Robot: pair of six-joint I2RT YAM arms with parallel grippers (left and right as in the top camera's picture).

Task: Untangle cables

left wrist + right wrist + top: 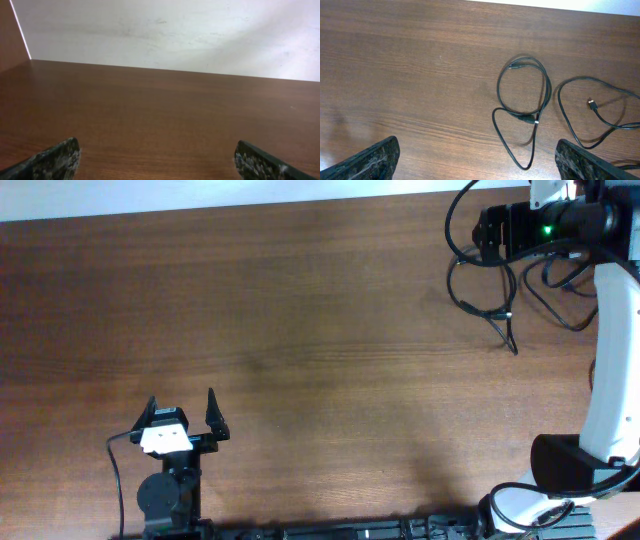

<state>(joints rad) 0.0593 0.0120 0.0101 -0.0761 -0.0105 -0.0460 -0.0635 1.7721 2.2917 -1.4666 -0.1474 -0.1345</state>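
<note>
Left gripper [182,400] wide open, empty, low over bare wooden table [300,330]. Right gripper [477,145] equally spread, holding nothing, above cables [527,119] at far right corner: one looped, second cable [591,104] cut off at frame edge, crossings hard to make out overhead

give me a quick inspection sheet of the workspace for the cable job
surface: brown wooden table, bare over most of it
job's things: cables at the far right corner; one looped cord crosses itself, a second cord lies beside it, apart in the right wrist view
clutter: nothing seen
grippers: left gripper open, empty, near the front edge; right gripper open, empty, over the cords
cables: thicker arm wire trailing behind the left gripper
surroundings: pale wall behind the table
</note>
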